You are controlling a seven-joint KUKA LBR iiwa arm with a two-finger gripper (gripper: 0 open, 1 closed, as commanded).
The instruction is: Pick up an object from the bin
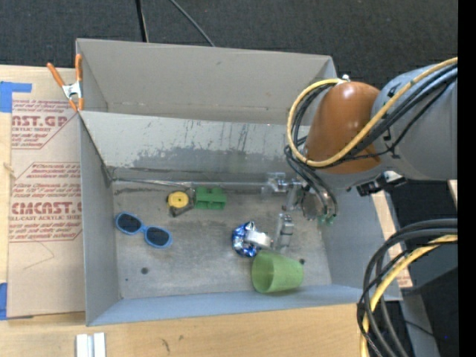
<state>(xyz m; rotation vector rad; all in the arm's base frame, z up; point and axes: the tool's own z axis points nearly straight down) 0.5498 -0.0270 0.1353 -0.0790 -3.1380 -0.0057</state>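
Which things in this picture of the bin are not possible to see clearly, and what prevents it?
1. Camera view: the floor of the bin at its right side is hidden under the arm's orange cover and cables.
2. Camera view: whether the gripper touches the blue and white crumpled thing beside it is too small to tell.
3. Camera view: what the yellow round thing is; too small.

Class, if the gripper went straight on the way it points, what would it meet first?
The gripper would probably meet the bin floor beside the blue-and-white crumpled thing, near the green cup; depth is unclear, so it might clip either.
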